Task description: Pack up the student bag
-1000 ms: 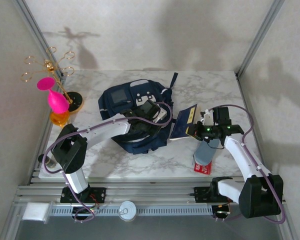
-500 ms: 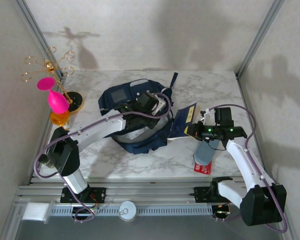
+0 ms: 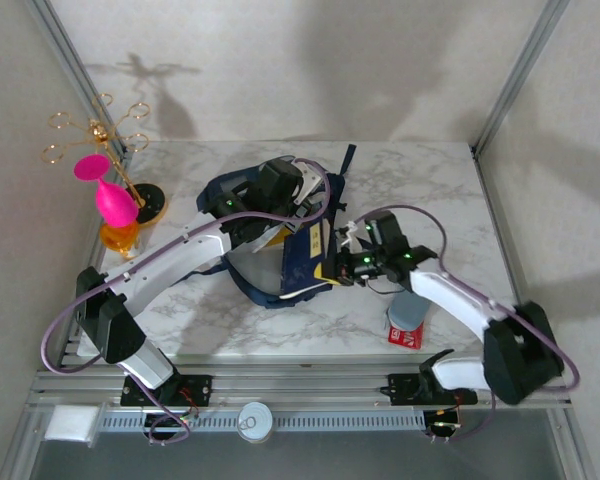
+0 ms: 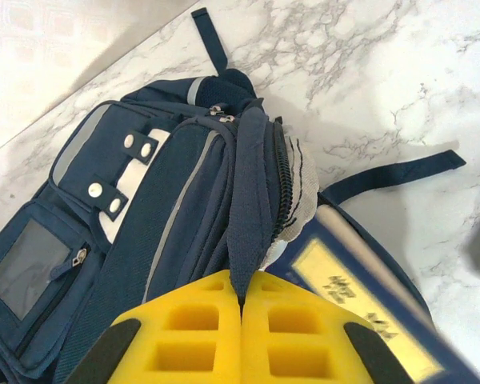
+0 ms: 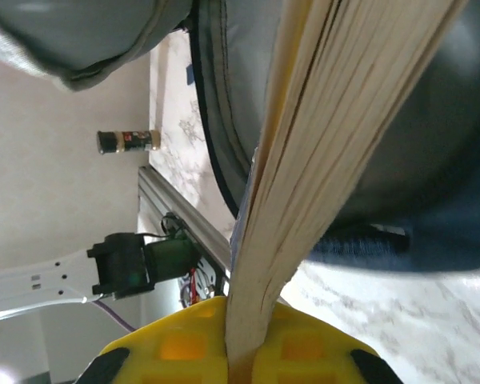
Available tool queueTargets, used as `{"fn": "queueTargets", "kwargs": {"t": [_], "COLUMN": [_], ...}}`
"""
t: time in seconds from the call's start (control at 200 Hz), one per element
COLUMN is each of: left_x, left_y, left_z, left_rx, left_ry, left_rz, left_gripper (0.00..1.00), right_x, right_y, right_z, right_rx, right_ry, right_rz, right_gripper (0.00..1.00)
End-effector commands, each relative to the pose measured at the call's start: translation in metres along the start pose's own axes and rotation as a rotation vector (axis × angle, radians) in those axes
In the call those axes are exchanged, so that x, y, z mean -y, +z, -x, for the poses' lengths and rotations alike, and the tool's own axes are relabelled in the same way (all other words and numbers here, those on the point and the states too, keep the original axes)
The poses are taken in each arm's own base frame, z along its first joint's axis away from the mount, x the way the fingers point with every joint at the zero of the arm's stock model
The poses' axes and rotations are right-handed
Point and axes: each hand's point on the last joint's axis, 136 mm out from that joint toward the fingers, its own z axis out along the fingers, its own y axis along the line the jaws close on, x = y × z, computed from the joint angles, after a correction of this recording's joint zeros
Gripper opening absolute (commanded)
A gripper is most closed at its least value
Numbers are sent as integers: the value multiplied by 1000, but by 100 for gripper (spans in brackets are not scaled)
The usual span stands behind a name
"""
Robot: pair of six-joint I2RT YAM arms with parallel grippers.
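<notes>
A navy backpack (image 3: 216, 200) lies in the middle of a white marble table (image 3: 430, 180), between two robot arms that reach in from the near edge.

In the left wrist view, the left claw (image 4: 242, 294) is clenched on a fold of navy fabric beside the zip of the main compartment and holds that edge up. The bag's front pockets, with their press studs and a small clear window, lie to the left of the raised edge.

In the right wrist view, the right claw (image 5: 240, 310) grips a thick book (image 5: 304, 184) by its page edge. The far end of the book is already between the grey inner walls of the bag.

Packing looks about midway. The bag is open and the book is partly inside, but it has not been let go. A blue-grey bottle (image 3: 410, 308) stands on a red packet (image 3: 404, 335) near the right arm's base, outside the bag. Whether they belong in the bag cannot be told. The zip would also have to be closed.

Several things are hard to make out:
- From above, the arms cover most of the opening, so how deep the book sits is unclear.
- The yellow label on the book's cover is blurred and cannot be read.
- A small spice jar (image 5: 128, 142) shows at the table's edge in the right wrist view.
- A pink cup (image 3: 110, 195) and a gold wire stand (image 3: 95, 130) sit far to the left.
</notes>
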Motion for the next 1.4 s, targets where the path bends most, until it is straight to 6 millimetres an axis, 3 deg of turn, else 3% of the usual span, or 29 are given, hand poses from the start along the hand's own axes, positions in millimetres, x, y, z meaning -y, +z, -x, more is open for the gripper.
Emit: {"fn": "queueTargets", "kwargs": {"t": [0.0, 0.11, 0.235, 0.355, 0.421, 0.576, 0.671, 0.781, 0.856, 0.991, 1.106, 1.191, 1.292, 1.392], "left_x": [-17, -18, -20, -16, -16, -18, -19, -19, -22, -22, -18, -19, -18, -19], "left_y": [-45, -47, -48, -45, -44, -42, -41, -41, -41, -42, -44, -45, -42, -33], "left_z": [60, 57, 52, 47, 46, 43, 42, 42, 42, 45, 50, 56, 65, 69], "left_rx": [216, 219, 223, 215, 214, 217, 224, 220, 223, 225, 247, 277, 307, 311], "left_ry": [-50, -65, -81, -91, -96, -124, -152, -189, -227, -314, -410, -482, -557, -592], "left_rz": [39, 39, 47, 32, 31, 43, 46, 44, 55, 53, 22, 18, 7, 21], "left_gripper": [0, 0, 0, 0, 0, 0, 0, 0, 0, 0, 0, 0, 0, 0], "right_x": [-20, 1, 42, 48, 53, 61, 61, 53, 50, 70, 39, 21, 12, 12], "right_y": [20, 48, 55, 45, 34, 15, 30, 60, 80, 100, 101, 92, 86, 73], "right_z": [42, 68, 99, 92, 80, 50, 30, 22, 30, 65, 117, 144, 141, 114], "right_rx": [38, 10, 37, 49, 70, 102, 69, 51, 58, 129, 304, 409, 404, 352], "right_ry": [-131, -146, -125, -140, -145, -165, -164, -193, -225, -253, -311, -331, -375, -450], "right_rz": [87, 50, -162, -233, -310, -445, -440, -417, -420, -511, -418, -365, -317, -301], "right_gripper": [0, 14, 38, 57, 61, 57, 46, 37, 33, 19, 18, 19, 20, 22]}}
